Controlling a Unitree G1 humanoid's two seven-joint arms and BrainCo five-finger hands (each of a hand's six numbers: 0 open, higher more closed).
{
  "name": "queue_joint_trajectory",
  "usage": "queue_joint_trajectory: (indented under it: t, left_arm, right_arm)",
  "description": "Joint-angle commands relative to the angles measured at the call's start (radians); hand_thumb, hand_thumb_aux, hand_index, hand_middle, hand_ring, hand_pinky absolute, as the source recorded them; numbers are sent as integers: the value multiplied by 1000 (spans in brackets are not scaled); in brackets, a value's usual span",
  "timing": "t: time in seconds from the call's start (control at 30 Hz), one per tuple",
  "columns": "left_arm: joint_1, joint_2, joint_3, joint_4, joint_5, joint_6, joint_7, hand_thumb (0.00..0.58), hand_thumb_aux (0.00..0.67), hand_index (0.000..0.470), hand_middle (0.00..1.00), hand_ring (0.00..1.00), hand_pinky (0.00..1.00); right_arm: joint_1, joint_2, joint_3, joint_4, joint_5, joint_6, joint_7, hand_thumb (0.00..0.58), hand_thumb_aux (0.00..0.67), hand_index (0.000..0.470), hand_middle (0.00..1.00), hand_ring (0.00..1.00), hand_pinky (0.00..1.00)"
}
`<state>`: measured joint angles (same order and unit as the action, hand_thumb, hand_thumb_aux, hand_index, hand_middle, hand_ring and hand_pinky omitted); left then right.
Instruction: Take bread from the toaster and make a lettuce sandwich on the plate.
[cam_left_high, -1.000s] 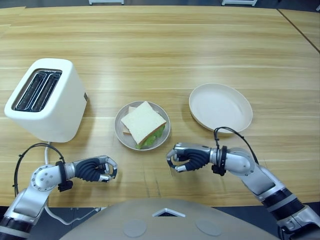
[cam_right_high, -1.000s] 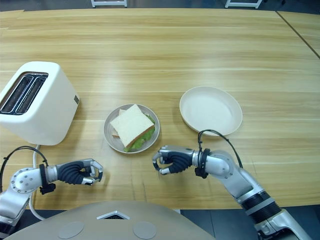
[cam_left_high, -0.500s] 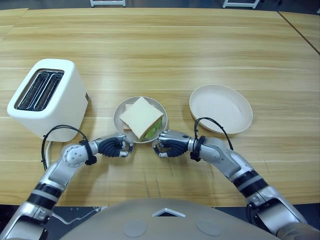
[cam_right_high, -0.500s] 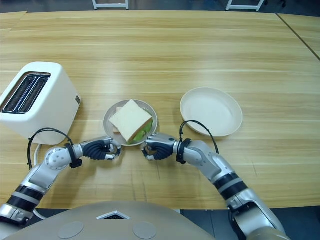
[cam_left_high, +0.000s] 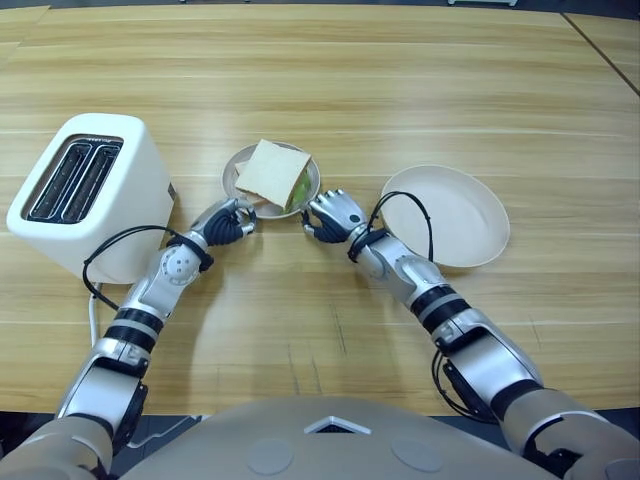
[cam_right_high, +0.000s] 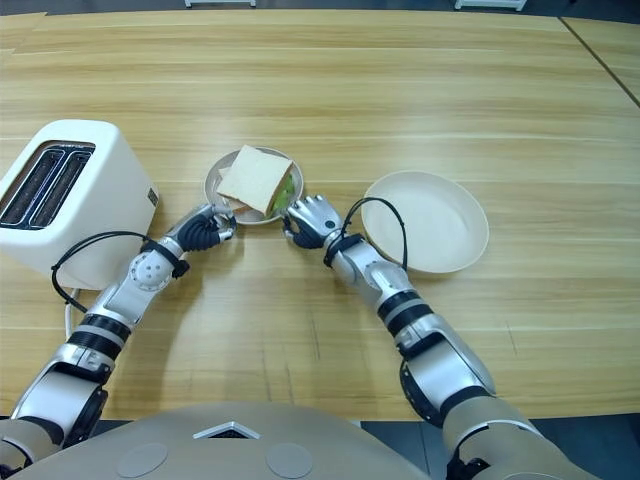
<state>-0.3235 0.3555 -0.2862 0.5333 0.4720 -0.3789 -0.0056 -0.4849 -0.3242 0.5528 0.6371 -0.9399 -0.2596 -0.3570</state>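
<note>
While pale on top, sandwich green-edged with lettuce

Head stereo pair, fwd-down at table

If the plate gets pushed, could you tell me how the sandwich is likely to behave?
The sandwich is probably light and soft: sliced bread over lettuce. Its top slice lies askew, so a jerky push may shift it. The lettuce pokes out one side and could slip free.

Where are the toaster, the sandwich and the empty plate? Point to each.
toaster (cam_left_high: 140, 200), left eye view, white side wall.
sandwich (cam_left_high: 272, 168), left eye view, top bread slice.
empty plate (cam_left_high: 445, 212), left eye view, bare inside.
</note>
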Motion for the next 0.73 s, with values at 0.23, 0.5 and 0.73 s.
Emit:
queue_joint_trajectory:
  t: [0.23,0.5,0.73]
  left_arm:
    - [224,5,157,-625,-67,-153,148,392,289,203,867,867,867]
    - [406,-74,263,-908,-318,-160,122,0,0,0,0,0,0]
    - [412,-134,303,-861,-478,-117,72,0,0,0,0,0,0]
  right_arm:
    - [163,-92,-175,-480,24,15,-182,552,523,367,0,0,0]
    - [395,19,-267,-713,207,-87,-291,0,0,0,0,0,0]
    - [406,136,-278,-688,505,-184,-127,0,0,0,0,0,0]
